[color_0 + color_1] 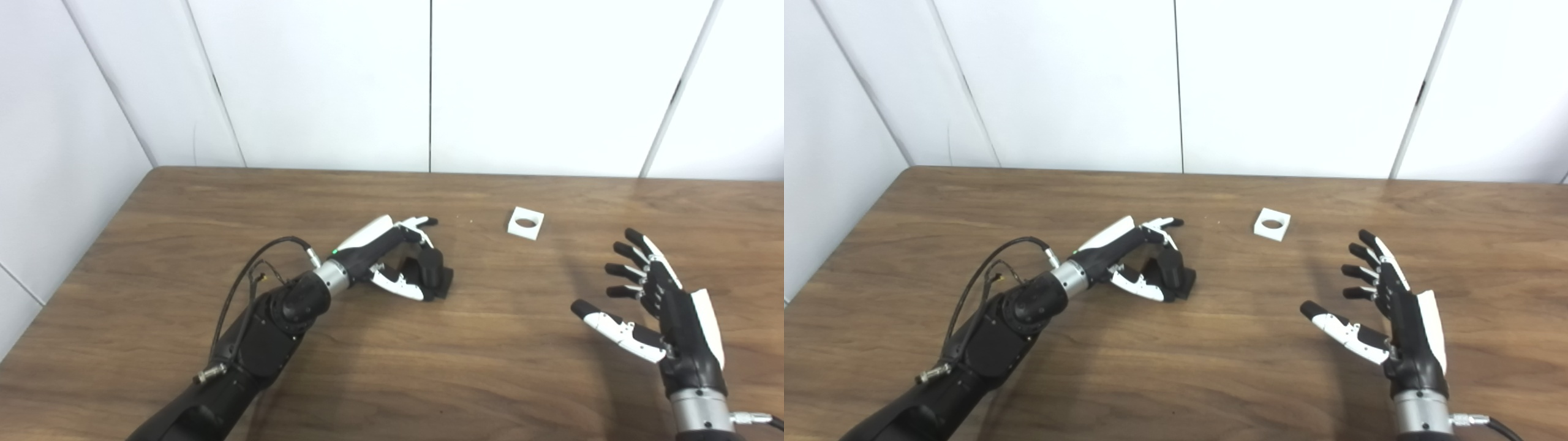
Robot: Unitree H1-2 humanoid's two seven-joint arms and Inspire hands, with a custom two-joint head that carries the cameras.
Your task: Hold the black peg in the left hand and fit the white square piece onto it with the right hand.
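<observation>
White square piece (525, 223) with round hole, flat on table (429, 367); right hand (658, 306) spread, empty; left hand (401, 260) curled around black peg (436, 275).

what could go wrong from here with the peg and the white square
1. The left hand curls around the black peg low on the table; whether the grip is firm cannot be told, so the peg may slip when lifted.
2. The white square piece lies flat and apart from the open right hand; its fingers may push it along the wood instead of pinching it.
</observation>
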